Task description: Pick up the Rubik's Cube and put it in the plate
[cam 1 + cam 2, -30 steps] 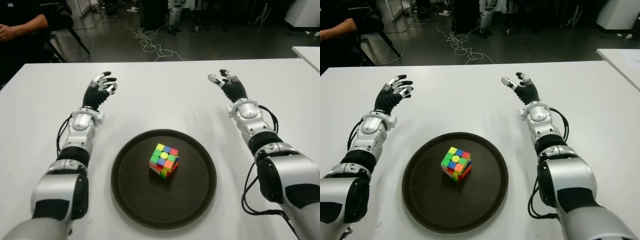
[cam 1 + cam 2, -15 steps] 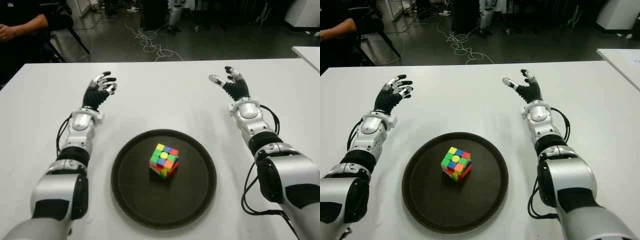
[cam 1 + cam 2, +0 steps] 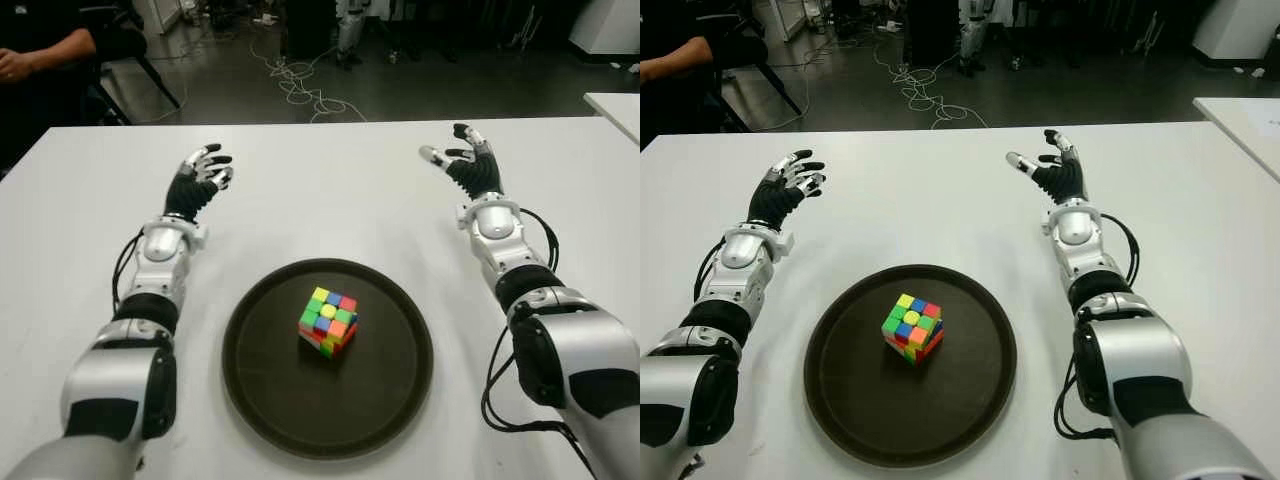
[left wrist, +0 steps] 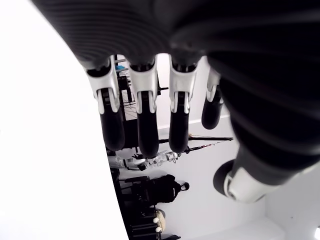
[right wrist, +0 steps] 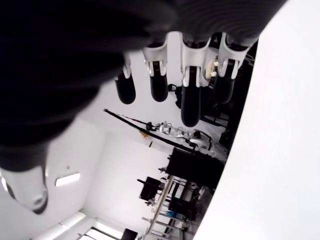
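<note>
Rubik's Cube (image 3: 328,320) sits inside the dark round plate (image 3: 265,390) on the white surface (image 3: 330,200).

The left hand (image 3: 200,177) and right hand (image 3: 462,163) are extended over the surface, well apart on either side beyond the plate, each with fingers spread and holding nothing.

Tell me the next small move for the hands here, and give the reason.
Probably none toward the cube: the Rubik's Cube already sits inside the plate, touching neither hand. The left hand and right hand both show open and empty over the white table, beyond the plate. A sensible small move would be drawing both hands back, since nothing remains to grasp.
</note>
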You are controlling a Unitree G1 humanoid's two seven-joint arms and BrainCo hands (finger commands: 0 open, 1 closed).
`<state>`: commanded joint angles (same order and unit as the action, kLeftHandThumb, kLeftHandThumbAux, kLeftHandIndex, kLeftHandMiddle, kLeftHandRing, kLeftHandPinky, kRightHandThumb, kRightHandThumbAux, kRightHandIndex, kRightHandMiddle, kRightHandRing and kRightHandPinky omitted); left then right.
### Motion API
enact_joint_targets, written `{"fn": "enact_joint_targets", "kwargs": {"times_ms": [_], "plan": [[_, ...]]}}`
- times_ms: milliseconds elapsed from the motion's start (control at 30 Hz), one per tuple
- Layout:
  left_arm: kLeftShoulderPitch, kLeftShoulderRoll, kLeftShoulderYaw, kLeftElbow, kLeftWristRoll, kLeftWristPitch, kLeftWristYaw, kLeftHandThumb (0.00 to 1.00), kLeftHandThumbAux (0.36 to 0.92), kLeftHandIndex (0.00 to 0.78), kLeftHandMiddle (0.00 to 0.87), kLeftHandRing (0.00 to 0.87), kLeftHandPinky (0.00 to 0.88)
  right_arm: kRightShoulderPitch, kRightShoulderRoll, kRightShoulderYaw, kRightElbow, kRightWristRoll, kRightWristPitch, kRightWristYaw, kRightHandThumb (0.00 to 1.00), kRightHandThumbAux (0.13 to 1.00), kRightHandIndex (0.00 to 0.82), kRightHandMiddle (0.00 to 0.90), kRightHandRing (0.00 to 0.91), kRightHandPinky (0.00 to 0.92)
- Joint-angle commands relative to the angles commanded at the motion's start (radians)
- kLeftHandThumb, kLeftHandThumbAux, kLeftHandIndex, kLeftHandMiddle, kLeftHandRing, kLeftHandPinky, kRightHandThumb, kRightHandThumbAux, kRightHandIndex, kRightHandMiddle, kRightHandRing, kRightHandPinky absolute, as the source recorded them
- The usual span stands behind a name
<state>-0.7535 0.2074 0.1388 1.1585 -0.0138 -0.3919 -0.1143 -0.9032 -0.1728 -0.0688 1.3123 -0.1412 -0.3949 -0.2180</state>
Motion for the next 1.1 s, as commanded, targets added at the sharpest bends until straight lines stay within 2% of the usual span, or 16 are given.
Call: {"fn": "enact_joint_targets", "kwargs": {"times_ms": [433, 533, 633, 733, 900, 1000, 1100], "plan": [[0.010, 0.010, 0.015, -0.012, -0.012, -0.002, -0.002, 0.174, 0.681, 0.161, 0.256, 0.250, 0.271, 0.014, -0.008, -0.065, -0.035, 0.058, -0.049, -0.003, 0.119, 0.637, 0.223, 0.231, 0.242, 0.255], [0.012, 0.011, 0.022, -0.017, -0.019, 0.000, -0.007, 0.159, 0.695, 0.158, 0.255, 0.249, 0.272, 0.045, 0.004, -0.080, -0.071, 0.078, -0.084, -0.003, 0.119, 0.651, 0.220, 0.232, 0.245, 0.258], [0.024, 0.009, 0.031, -0.044, -0.032, -0.005, -0.014, 0.151, 0.704, 0.157, 0.252, 0.247, 0.273, 0.122, 0.041, -0.093, -0.176, 0.111, -0.134, -0.004, 0.117, 0.653, 0.214, 0.234, 0.249, 0.263], [0.036, 0.008, 0.035, -0.074, -0.038, -0.007, -0.019, 0.150, 0.702, 0.157, 0.247, 0.243, 0.266, 0.174, 0.058, -0.098, -0.261, 0.129, -0.140, -0.002, 0.121, 0.646, 0.213, 0.246, 0.259, 0.272], [0.060, 0.001, 0.041, -0.145, -0.051, -0.006, -0.019, 0.135, 0.722, 0.166, 0.252, 0.246, 0.272, 0.277, 0.093, -0.091, -0.435, 0.130, -0.104, -0.025, 0.148, 0.661, 0.228, 0.269, 0.275, 0.275], [0.068, -0.001, 0.043, -0.165, -0.057, -0.003, -0.020, 0.131, 0.739, 0.169, 0.258, 0.250, 0.280, 0.316, 0.107, -0.088, -0.508, 0.127, -0.071, -0.031, 0.160, 0.681, 0.234, 0.276, 0.279, 0.272], [0.081, -0.006, 0.043, -0.187, -0.061, -0.001, -0.015, 0.135, 0.744, 0.168, 0.258, 0.252, 0.283, 0.397, 0.126, -0.086, -0.589, 0.126, -0.039, -0.033, 0.167, 0.692, 0.235, 0.280, 0.279, 0.270]]}}
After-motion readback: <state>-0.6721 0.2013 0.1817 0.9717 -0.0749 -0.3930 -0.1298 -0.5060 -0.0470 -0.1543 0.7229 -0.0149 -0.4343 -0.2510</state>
